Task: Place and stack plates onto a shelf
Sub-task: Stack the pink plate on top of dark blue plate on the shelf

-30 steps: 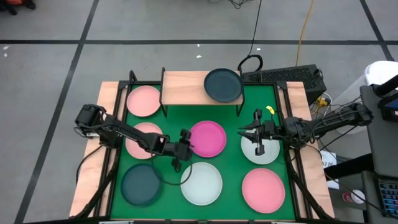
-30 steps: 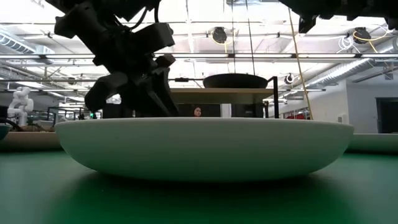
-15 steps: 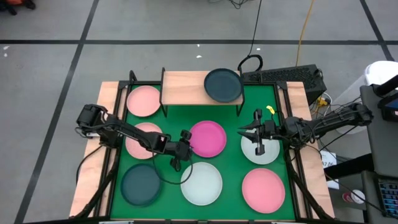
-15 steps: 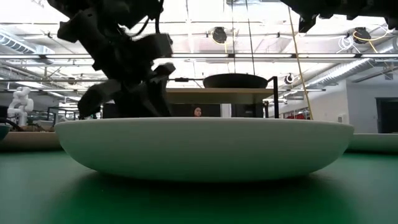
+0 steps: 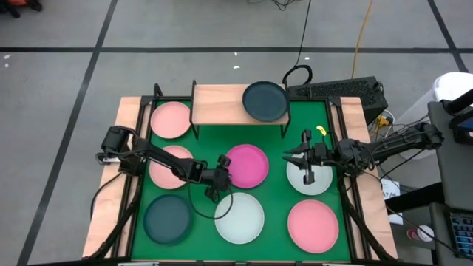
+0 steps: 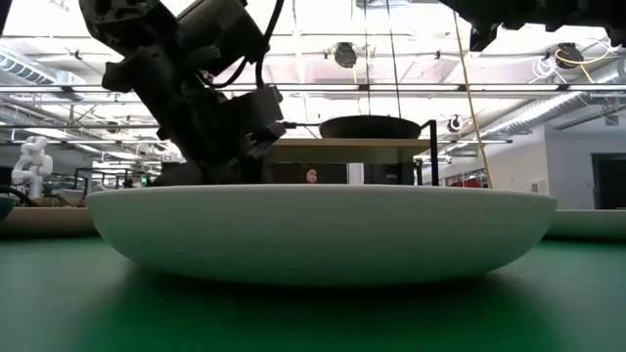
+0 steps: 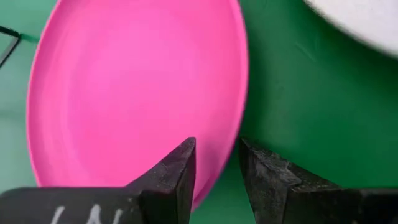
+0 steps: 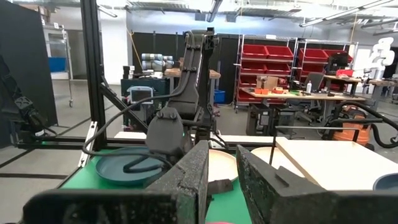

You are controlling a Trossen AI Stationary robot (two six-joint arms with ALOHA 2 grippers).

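Observation:
The magenta plate point(image 5: 249, 164) lies flat on the green mat at mid-table. My left gripper point(image 5: 223, 177) is at its left near rim, open by a narrow gap. In the left wrist view point(image 7: 217, 177) one finger is over the plate's inside and the other over the mat. My right gripper point(image 5: 294, 157) is open by a narrow gap and hovers level over the far edge of a whitish mint plate point(image 5: 309, 177), holding nothing. The shelf point(image 5: 222, 103) stands at the far edge, with a dark teal plate point(image 5: 265, 101) resting flat on its right end. My left gripper's fingers point(image 7: 177, 171) straddle the magenta plate's rim point(image 7: 231, 158) from above, slanting down. The plate lies flat on the mat. I cannot tell whether the fingers touch it.
Other plates lie on the mat: light pink point(image 5: 171, 120) beside the shelf, light pink point(image 5: 164, 168) under the left arm, dark teal point(image 5: 168, 219), whitish mint point(image 5: 239, 217) and pink point(image 5: 312, 225) near the front. The whitish plate point(image 6: 323, 230) fills the low view.
My left gripper has moved a little toward the table's near-right, closer to the magenta plate's rim, and has come lower; its arm has swung along with it. The plates have not moved.

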